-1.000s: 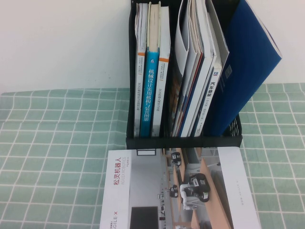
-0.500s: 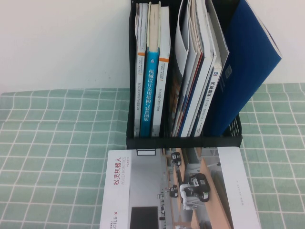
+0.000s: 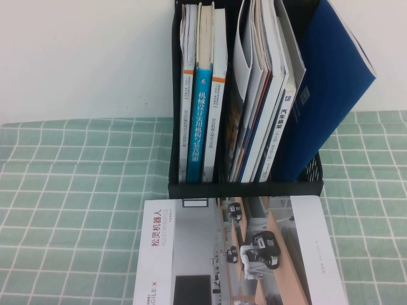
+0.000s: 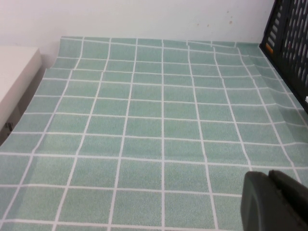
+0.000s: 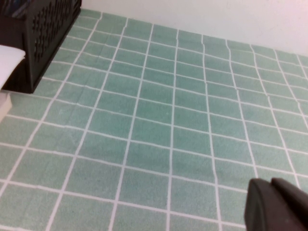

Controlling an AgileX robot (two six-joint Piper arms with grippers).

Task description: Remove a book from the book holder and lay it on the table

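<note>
The black book holder (image 3: 245,189) stands upright at the back middle of the green-checked table (image 3: 76,190). The book (image 3: 334,82), with its plain deep-blue back showing, stands in the holder's right compartment and leans out to the right. Neither gripper shows in the high view. My left gripper (image 4: 269,199) is shut and empty, well above the cloth to the left of the holder's mesh side (image 4: 291,38). My right gripper (image 5: 272,204) is shut and empty over the cloth to the right of the holder (image 5: 48,29).
A white magazine (image 3: 191,254) with robot photos lies flat on the table just in front of the holder; its corner shows in the right wrist view (image 5: 9,62). Several other books fill the left and middle compartments (image 3: 202,95). A white ledge (image 4: 14,77) borders the cloth's far left.
</note>
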